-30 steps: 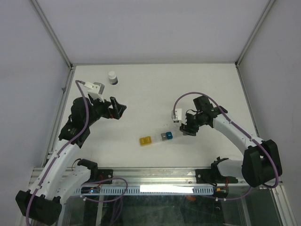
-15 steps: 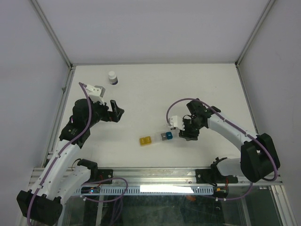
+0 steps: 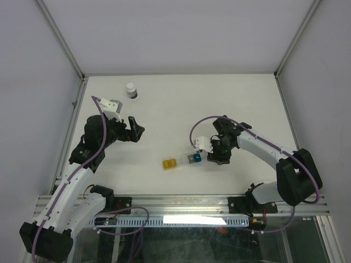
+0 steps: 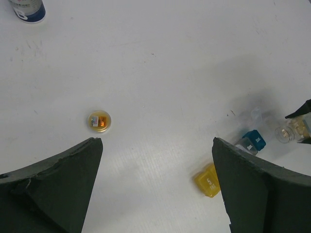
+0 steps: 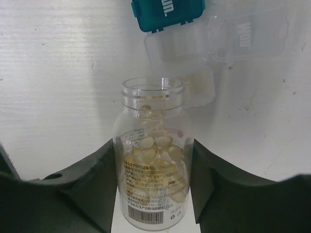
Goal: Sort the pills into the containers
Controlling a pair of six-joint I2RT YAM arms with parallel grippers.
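The pills [image 5: 154, 145] are still inside the clear vial [image 5: 146, 206], which the right gripper [image 5: 153, 160] holds clamped between its fingers, but over the last second that arm has swung down and left across the surface [image 3: 164, 109], and the vial's open mouth now sits right at the containers [image 3: 192, 158]. From the wrist view the mouth points at an open clear compartment [image 5: 197, 85] just below the blue cube [image 5: 167, 12], and something pale tan seems to lie in that compartment already, though I cannot be sure. To my eye the pour is about to begin or has only just started. The left gripper [image 4: 156, 141] hangs wide open and empty, having barely shifted; the yellow cube [image 4: 208, 180] lies a little apart from the blue one, a small round cap [image 4: 99, 121] rests off by itself, and the white-capped bottle [image 3: 131, 90] stands at the far side. As for writing, the blue lid shows "un.", likely the end of a day name, the clear lid [image 5: 248, 31] carries a short upside-down word I cannot read for certain, and the vial's label has fine print and a barcode too small to read.
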